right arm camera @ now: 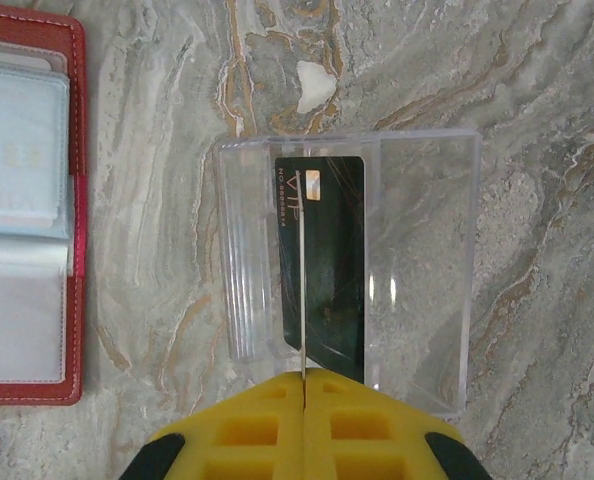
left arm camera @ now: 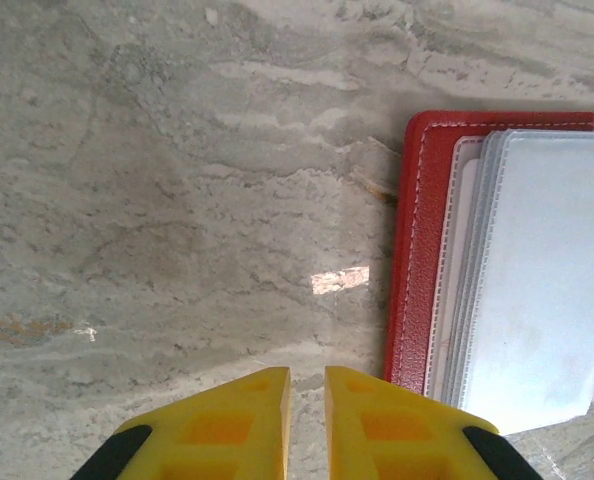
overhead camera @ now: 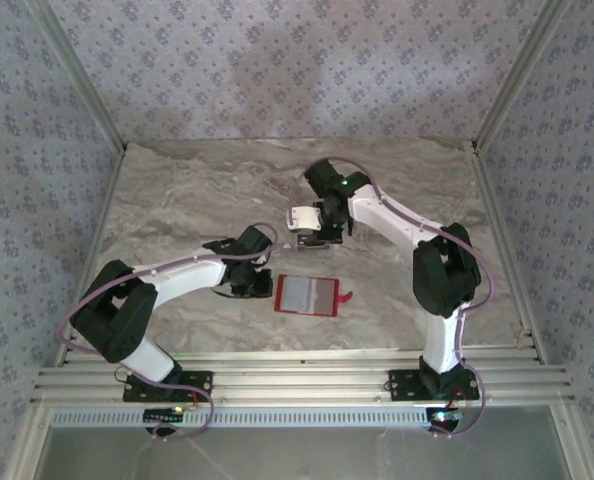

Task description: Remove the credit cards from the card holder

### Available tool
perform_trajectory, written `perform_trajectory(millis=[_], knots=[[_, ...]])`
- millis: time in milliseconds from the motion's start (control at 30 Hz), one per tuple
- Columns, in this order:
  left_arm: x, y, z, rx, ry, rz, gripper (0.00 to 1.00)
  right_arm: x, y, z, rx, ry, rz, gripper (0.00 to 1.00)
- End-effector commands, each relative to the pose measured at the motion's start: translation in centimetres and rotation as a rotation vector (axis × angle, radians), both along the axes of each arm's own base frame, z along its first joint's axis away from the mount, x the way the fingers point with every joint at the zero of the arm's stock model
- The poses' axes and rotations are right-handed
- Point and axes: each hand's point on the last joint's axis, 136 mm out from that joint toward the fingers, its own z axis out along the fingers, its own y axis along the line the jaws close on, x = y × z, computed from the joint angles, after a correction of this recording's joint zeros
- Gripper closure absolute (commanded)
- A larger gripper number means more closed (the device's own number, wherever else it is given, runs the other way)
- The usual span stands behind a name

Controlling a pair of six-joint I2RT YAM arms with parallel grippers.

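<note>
as i looked down from the overhead camera, the grey marble-patterned tabletop (overhead camera: 177, 190) was closed in by blue-patterned walls (overhead camera: 277, 60) on the left, right and far sides. a ribbed metal rail (overhead camera: 297, 378) ran along the near edge. bare surface lay across the far part and the left side.

the small red folding card holder (overhead camera: 307, 295) lay open and flat near the middle, nearer the front. its long axis ran left to right, its little red snap tab (overhead camera: 345, 296) pointed right, and its clear inner sleeves faced up.

the left gripper (left arm camera: 307, 375) sat low just beside the holder's left edge. its yellow fingers were nearly together, with a slim gap and nothing between them, and open marble lay ahead and to its left. i could not tell whether its right finger touched the red border.

the right gripper (right arm camera: 304, 375) was pressed together on a thin pale card (right arm camera: 302, 260) held edge-on, lined up over the clear square plastic tray (right arm camera: 427, 250). a dark rectangular vip card (right arm camera: 332, 270) lay in that tray, its long axis in line with the fingers and its print at the far end. the tray sat near the holder, a strip of bare marble between them.
</note>
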Motion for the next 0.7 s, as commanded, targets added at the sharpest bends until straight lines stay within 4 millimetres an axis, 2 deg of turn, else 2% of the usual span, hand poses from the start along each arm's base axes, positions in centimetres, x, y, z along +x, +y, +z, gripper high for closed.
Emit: perform_trajectory(millis=[0, 300, 500, 667], knots=[[-0.3, 0.4, 0.1, -0.006, 0.002, -0.005, 0.82, -1.1, -0.2, -0.7, -0.041, 0.064, 0.066, 1.00], [-0.6, 0.7, -0.4, -0.004, 0.011, 0.000, 0.83, -1.8, -0.4, -2.5, -0.065, 0.133, 0.081, 1.00], [-0.5, 0.8, -0.4, -0.007, 0.013, 0.006, 0.84, -1.4, 0.0, -3.4, -0.070, 0.141, 0.083, 1.00], [-0.3, 0.8, -0.2, -0.008, 0.008, 0.003, 0.83, -0.9, 0.2, -3.5, -0.074, 0.126, 0.079, 0.86]])
